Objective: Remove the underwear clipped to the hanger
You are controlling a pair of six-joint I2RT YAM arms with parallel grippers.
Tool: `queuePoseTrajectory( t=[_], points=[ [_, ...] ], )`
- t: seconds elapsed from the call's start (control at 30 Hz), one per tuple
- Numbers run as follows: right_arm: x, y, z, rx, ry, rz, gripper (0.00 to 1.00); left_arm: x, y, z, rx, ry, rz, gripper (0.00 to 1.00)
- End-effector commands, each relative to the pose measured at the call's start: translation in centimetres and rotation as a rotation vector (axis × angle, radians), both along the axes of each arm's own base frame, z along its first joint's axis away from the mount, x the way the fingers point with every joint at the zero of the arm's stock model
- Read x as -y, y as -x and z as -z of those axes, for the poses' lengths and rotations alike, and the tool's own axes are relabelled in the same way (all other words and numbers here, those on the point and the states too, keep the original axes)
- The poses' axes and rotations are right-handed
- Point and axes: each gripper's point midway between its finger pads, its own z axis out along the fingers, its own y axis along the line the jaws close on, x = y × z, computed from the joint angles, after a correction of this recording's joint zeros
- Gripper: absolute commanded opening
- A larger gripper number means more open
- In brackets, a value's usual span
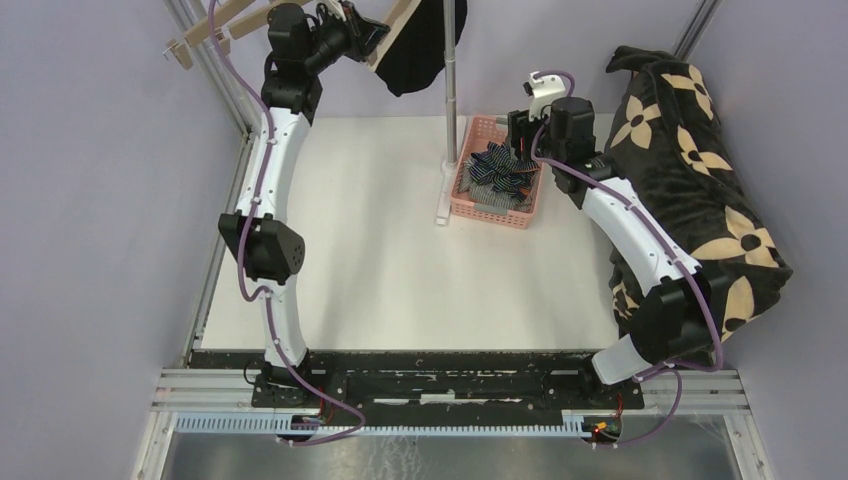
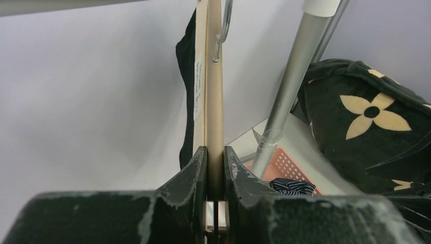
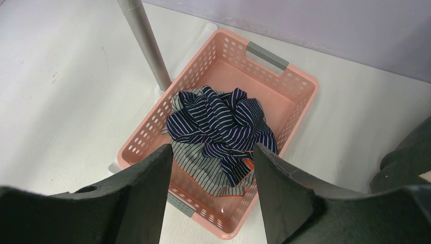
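- The flower-print blanket [image 1: 690,180] lies heaped at the right edge of the table [image 1: 400,260].
- The pink basket [image 3: 284,86] holds the navy striped briefs [image 3: 223,122] atop the grey briefs [image 3: 198,165].
- The black briefs [image 1: 410,50] hang from the wooden hanger [image 2: 214,101].
- The left gripper [image 2: 215,173] pinches the hanger; the right gripper [image 3: 213,150] gapes empty above the basket.

No legible text, brand, number or sign in any view.

Only lettering seen: narrow white paper label [image 2: 196,91] on flat side of pale wooden hanger bar [image 2: 215,117], left wrist view. Label carries short rows of tiny dark print running along bar; too small and blurred to read.

Black plush blanket [image 2: 330,117] bears repeating cream four-petal flower motifs; pattern only, whether it marks a brand cannot be told.

Top and right wrist views: nothing readable.
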Motion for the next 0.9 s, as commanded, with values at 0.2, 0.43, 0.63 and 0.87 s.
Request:
queuePoseTrajectory(
  t=[0.2, 0.43, 0.63, 0.87],
  points=[
    [-0.4, 0.1, -2.8, 0.092, -0.025, -0.012, 0.67, 0.6, -0.2, -2.4, 0.082, 0.066, 0.009, 0.08],
    [-0.5, 0.0, -2.1, 0.076, -0.017, -0.016, 0.67, 0.3, 1.0, -5.9, 0.178, 0.128, 0.0, 0.03],
    [-0.5, -0.2, -1.8, 0.073, -0.016, -0.016, 0.67, -1.6, 1.8, -8.0, 0.202, 0.091, -0.103, 0.03],
    [-1.0, -0.3, -1.5, 0.063, -0.027, -0.032, 0.67, -3.3, 4.3, -8.2, 0.221, 0.017, -0.183, 0.03]
  ],
)
